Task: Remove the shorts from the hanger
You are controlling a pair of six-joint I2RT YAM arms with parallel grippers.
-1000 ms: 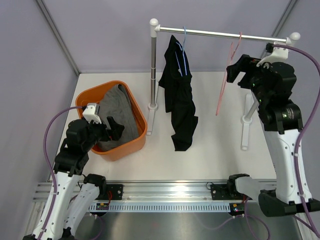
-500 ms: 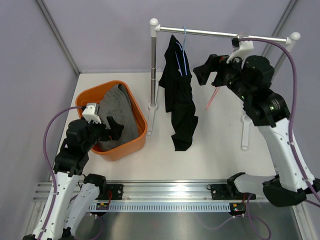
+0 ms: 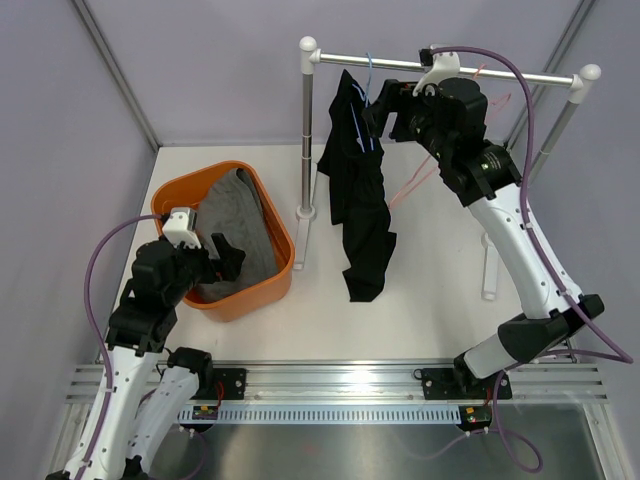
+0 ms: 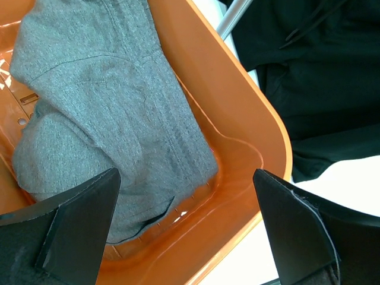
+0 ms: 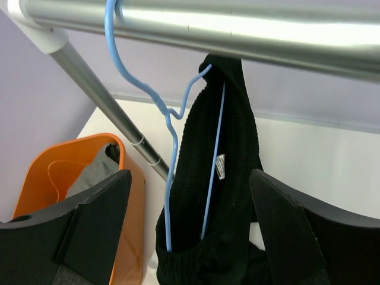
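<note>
Black shorts (image 3: pixel 357 195) hang on a blue hanger (image 3: pixel 369 85) from the metal rail (image 3: pixel 440 68). In the right wrist view the black shorts (image 5: pixel 219 196) and blue hanger (image 5: pixel 169 154) hang just ahead, between my fingers. My right gripper (image 3: pixel 381 108) is open and empty, up by the rail, right beside the hanger's top. Grey shorts (image 3: pixel 236 225) lie in the orange basket (image 3: pixel 262 285). My left gripper (image 3: pixel 228 258) is open and empty, just above the basket's near part; grey shorts (image 4: pixel 113 119) fill its view.
A pink hanger (image 3: pixel 420 175) hangs on the rail right of the black shorts, partly behind my right arm. The rack's left post (image 3: pixel 306 130) stands beside the basket, and its right post (image 3: pixel 495 240) is at the right. Walls close in behind.
My right arm has swung left along the rail, from the pink hanger at the right end to the blue hanger. The pink hanger swung left too. The left arm has not moved.
</note>
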